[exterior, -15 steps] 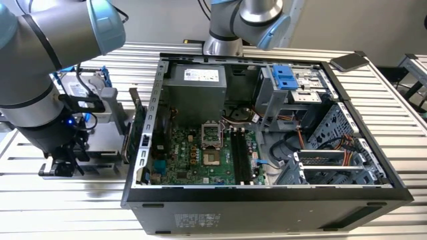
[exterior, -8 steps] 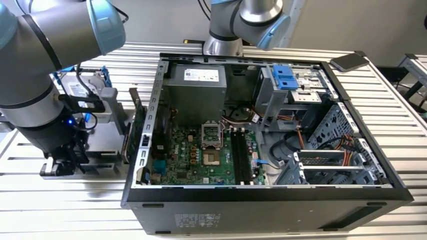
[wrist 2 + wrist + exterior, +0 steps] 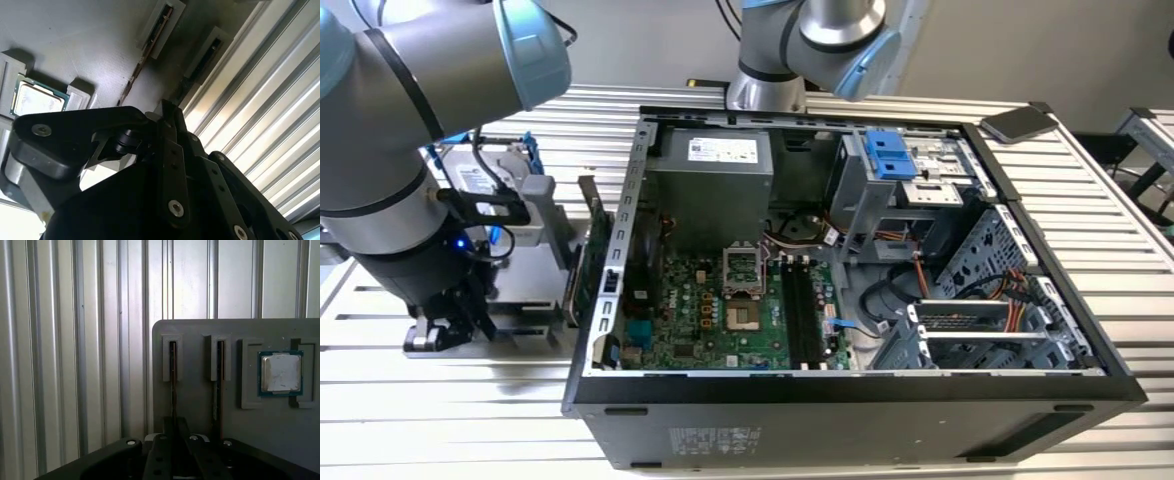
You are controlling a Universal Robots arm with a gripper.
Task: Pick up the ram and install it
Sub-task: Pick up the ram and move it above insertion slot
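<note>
Two sticks point(image 3: 219, 370) stand on edge in the grey holder point(image 3: 195, 400); the ram point(image 3: 173, 375), nearer the holder's rim, runs lengthwise straight ahead from the jaws. Whether they grip it, I cannot tell.

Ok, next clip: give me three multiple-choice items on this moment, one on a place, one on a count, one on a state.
1. Where is the gripper? A at a shelf; B down at the grey tray; C at a conveyor belt.
2. How many narrow slots does the grey tray have? A two; B four; C six.
3. How is the computer case? A closed; B open; C upside down.
Answers: B, the tray lies right under the gripper in both wrist views; A, two slots stand side by side in the first wrist view; B, the motherboard lies exposed in the exterior view.
</note>
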